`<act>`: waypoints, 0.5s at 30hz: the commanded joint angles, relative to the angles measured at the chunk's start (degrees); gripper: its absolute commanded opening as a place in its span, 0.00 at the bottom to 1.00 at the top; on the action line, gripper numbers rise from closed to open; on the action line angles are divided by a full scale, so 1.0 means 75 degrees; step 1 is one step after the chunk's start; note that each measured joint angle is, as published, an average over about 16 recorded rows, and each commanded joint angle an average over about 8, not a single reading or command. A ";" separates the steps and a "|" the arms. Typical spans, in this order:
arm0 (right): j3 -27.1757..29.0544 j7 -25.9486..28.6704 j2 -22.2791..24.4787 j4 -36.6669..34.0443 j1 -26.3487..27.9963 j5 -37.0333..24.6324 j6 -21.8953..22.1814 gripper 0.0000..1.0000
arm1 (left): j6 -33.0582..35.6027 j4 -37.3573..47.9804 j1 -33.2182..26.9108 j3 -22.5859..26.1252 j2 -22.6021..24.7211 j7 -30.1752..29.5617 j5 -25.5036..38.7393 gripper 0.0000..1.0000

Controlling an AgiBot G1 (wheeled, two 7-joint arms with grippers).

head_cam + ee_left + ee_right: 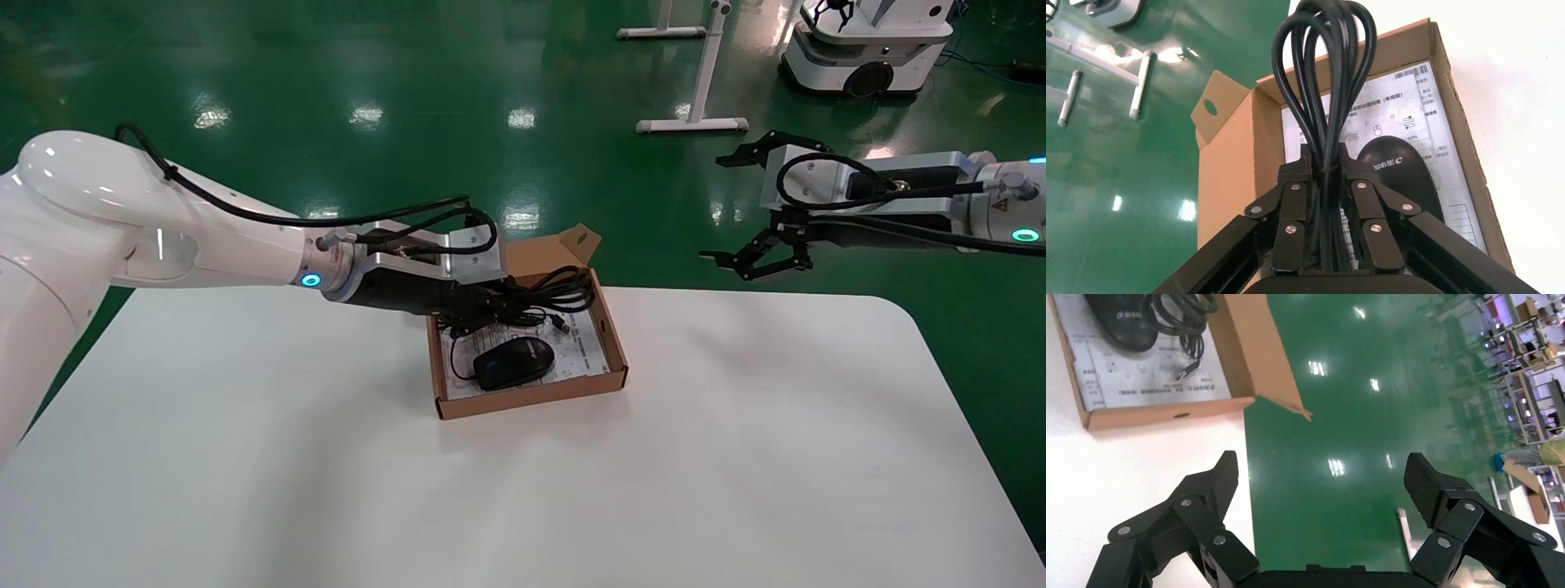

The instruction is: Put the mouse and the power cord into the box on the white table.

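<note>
A: Left gripper (1324, 160) state?

B: Clamped on the cord (1322, 73). Both fingers (1293, 205) press the bundle from either side, loops fan out past the tips. In the head view the gripper (482, 304) sits over the box's (614, 347) far left corner, arm reaching in from the left, low over the table (735, 457).

A: Cord inside the box?

B: Loops (549, 292) hang over the far end of the box, stretching toward the flap (572, 242). Whether they touch the bottom, can't tell. One plug end (560, 324) lies on the printed sheet (584, 353).

A: Mouse?

B: In the box, on the sheet, near-left part (513, 363). Thin wire curls off its left side. Wrist view has the mouse (1398, 171) just beyond the right finger, under the cord.

A: Box itself?

B: Open, flap standing up at the far edge, past the table's back edge. Box sits mid-table, toward the far side, turned slightly.

A: Right gripper?

B: Idle, spread wide, nothing in it (756, 208). Held off the table's far right corner, above the green floor (327, 82). Its own camera shows both fingers (1211, 484) well apart, box (1168, 411) corner and mouse (1119, 321) farther off.

A: Other stuff?

B: Another robot base (870, 49) and white stand legs (695, 122) on the floor behind.
</note>
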 commanded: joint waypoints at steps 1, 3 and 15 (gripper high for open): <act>0.0062 0.0028 0.0014 -0.0007 -0.0031 0.0101 -0.0018 1.00 | -0.0003 0.0023 0.0005 0.0015 0.0017 0.0007 -0.0001 1.00; 0.0080 0.0046 0.0023 0.0014 -0.0056 0.0134 -0.0027 1.00 | 0.0008 -0.0003 0.0014 0.0002 -0.0004 -0.0006 -0.0015 1.00; 0.0497 0.0890 0.0405 0.1019 -0.0792 0.0801 -0.0308 1.00 | 0.0386 -0.1173 0.0735 -0.0638 -0.0774 -0.0626 -0.0695 1.00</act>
